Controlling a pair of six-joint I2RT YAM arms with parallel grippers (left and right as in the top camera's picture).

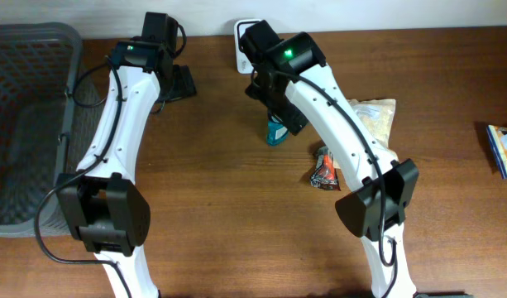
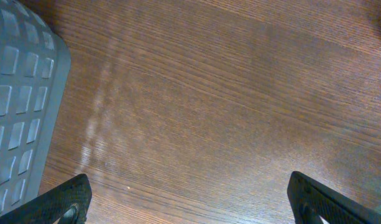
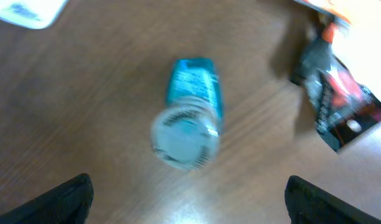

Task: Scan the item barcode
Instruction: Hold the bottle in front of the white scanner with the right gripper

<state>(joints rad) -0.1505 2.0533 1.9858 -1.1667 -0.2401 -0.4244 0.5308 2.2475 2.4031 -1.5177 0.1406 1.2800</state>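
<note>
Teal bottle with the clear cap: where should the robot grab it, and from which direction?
The teal bottle seems to stand upright, cap towards the right gripper above it. So I would come straight down and close on the teal body just under the cap: it looks narrow enough for the open fingers, and the black-and-red packet lies clear of it.

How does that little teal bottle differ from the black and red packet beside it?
The teal bottle is round with a pale cap; the black and red packet is a flat, crinkled wrapper. The bottle seems to stand upright; the packet lies flat. The bottle sits below the right gripper; the packet off to one side. Both rest on the table.
</note>
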